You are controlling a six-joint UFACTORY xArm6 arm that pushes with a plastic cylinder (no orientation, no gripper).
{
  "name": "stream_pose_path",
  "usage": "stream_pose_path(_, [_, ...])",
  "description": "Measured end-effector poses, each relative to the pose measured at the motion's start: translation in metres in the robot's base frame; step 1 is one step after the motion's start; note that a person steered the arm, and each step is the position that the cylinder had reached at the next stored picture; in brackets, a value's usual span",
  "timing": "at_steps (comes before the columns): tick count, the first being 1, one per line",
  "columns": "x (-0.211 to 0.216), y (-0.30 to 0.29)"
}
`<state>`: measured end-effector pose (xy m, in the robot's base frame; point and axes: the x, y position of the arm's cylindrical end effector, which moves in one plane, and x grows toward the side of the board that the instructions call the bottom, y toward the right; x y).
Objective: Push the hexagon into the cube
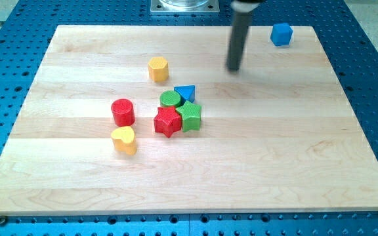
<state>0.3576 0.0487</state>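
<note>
The yellow hexagon [158,69] lies on the wooden board [294,151] at the upper middle. The blue cube [281,34] sits at the board's top right, near the edge. My tip [233,69] is the lower end of the dark rod and rests on the board between them. It is well to the right of the hexagon and below left of the cube. It touches no block.
A cluster lies below the hexagon: a green cylinder [170,99], a blue triangle [186,93], a red star [167,121] and a green star [191,116]. A red cylinder [122,112] and a yellow heart [124,139] lie to the cluster's left.
</note>
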Motion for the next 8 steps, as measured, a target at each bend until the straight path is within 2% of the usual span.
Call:
stream_pose_path(2, [0.04,-0.183])
stream_pose_path(3, [0.001,-0.193])
stream_pose_path(4, [-0.002,-0.086])
stream_pose_path(5, [-0.004,-0.029])
stream_pose_path(6, [0.004,-0.096])
stream_pose_path(7, [-0.006,-0.149])
stream_pose_path(8, [-0.024,-0.091])
